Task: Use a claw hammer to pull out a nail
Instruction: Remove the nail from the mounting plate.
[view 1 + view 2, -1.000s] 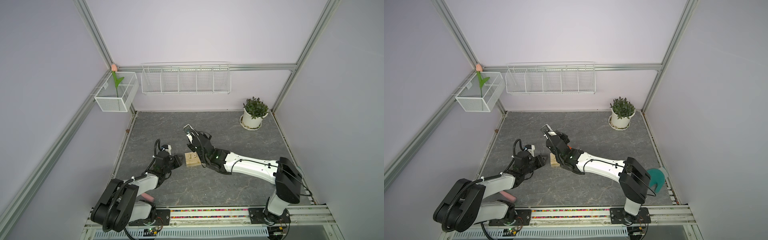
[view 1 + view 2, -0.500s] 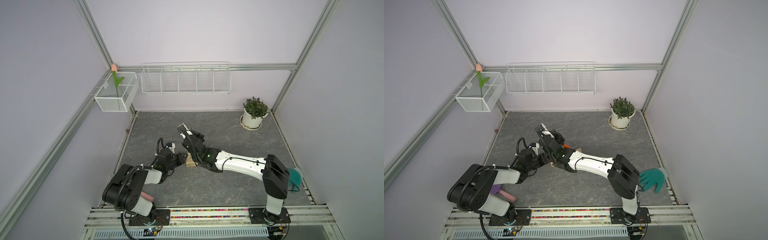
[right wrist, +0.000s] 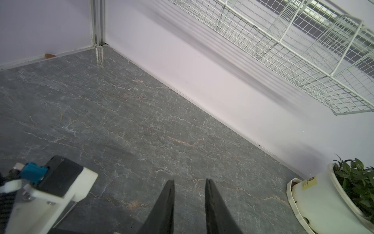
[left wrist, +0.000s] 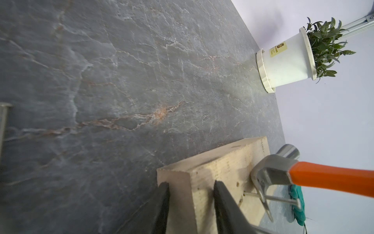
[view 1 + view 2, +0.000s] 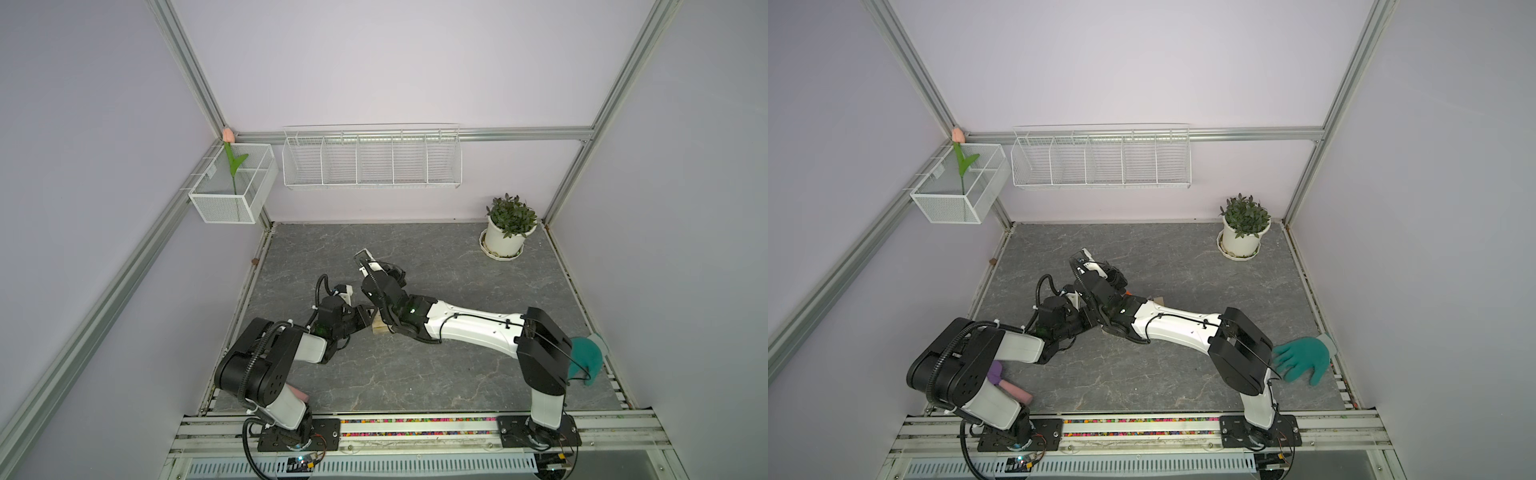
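My left gripper (image 4: 191, 182) is part open at the end of the pale wooden block (image 4: 222, 162); the silver-headed, orange-necked claw hammer (image 4: 271, 170) hooks the thin steel nail (image 4: 277, 199), mid-pry; my right gripper (image 3: 190, 180), nearly closed, seemingly grips its hidden handle; next: lever steadily.

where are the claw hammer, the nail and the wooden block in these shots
claw hammer (image 4: 272, 167): left wrist view, on the silver steel head
nail (image 4: 281, 199): left wrist view, on the shaft between claw and nail head
wooden block (image 4: 220, 168): left wrist view, on the pale face the nail sticks from
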`<state>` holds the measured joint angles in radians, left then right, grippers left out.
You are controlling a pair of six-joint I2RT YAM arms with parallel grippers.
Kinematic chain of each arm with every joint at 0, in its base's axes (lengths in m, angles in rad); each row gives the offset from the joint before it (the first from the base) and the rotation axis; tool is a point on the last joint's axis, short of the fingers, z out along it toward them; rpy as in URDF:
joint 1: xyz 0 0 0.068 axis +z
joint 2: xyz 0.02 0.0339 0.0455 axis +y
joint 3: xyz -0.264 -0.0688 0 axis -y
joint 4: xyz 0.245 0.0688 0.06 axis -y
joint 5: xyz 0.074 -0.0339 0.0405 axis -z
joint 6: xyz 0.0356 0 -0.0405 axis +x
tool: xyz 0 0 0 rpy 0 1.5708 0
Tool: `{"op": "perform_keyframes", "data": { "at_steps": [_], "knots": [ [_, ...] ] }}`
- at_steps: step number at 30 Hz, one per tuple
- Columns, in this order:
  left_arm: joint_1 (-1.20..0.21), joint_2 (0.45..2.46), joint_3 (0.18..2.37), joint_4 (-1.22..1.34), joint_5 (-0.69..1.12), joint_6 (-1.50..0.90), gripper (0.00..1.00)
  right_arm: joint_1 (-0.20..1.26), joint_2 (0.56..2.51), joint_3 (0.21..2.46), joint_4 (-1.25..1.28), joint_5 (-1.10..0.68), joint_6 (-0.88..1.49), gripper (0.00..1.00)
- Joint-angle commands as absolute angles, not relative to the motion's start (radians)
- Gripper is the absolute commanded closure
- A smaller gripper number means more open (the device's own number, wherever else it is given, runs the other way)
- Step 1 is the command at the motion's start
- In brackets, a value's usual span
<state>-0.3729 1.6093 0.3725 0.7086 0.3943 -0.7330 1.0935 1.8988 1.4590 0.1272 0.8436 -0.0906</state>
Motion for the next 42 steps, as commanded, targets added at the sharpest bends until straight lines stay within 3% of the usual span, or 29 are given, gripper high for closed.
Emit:
{"op": "perform_keyframes", "data": {
  "at_steps": [1,42],
  "knots": [
    [-0.371,1.625,0.403,0.709,0.414,-0.738,0.61,1.063,1.802,1.401,0.191,0.805,0.062,0.93],
    [-0.419,1.669,0.383,0.674,0.389,-0.715,0.62,0.846,1.665,0.734,0.764,0.576,0.579,0.93]
  ]
}}
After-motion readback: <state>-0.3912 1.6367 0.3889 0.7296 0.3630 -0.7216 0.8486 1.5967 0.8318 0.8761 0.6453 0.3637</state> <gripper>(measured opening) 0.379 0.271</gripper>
